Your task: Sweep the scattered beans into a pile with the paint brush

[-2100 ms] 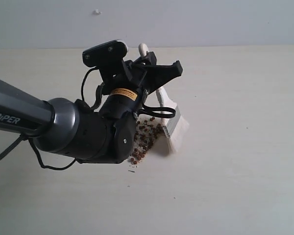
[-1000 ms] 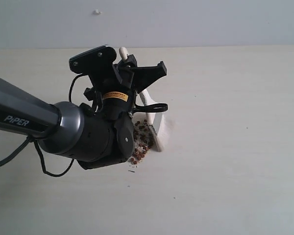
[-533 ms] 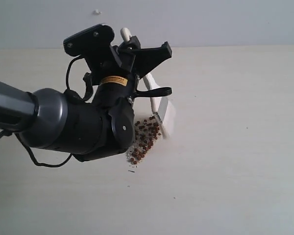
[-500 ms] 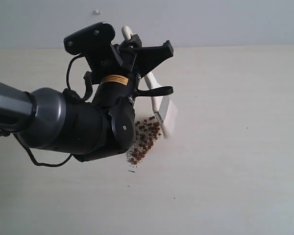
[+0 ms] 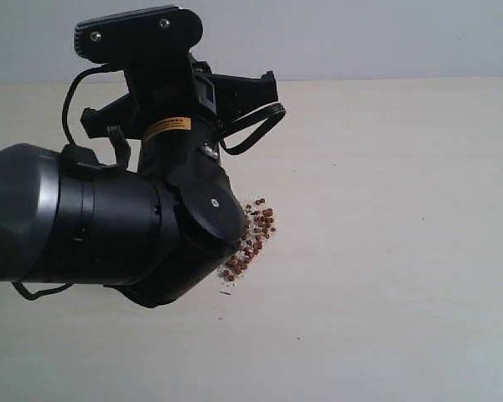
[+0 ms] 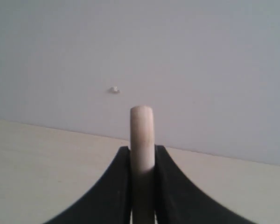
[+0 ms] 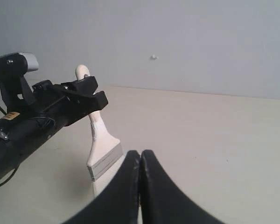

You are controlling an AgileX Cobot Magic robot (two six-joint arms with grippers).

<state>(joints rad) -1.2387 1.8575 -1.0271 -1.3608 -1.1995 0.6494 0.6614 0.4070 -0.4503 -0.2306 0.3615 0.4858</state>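
The left end effector (image 6: 143,156) is pinching the paint brush (image 6: 142,128) by its pale wooden handle. The beans (image 5: 256,234) are lying bunched together on the table (image 5: 402,251) — just beside the left arm (image 5: 109,226), partly hidden behind it. The right end effector (image 7: 140,158) is sitting pressed together.

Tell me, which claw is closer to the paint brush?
Left. The left claw is clamped right on the paint brush, on its wooden handle. The right claw is shut, holds nothing, and sits apart from the brush.
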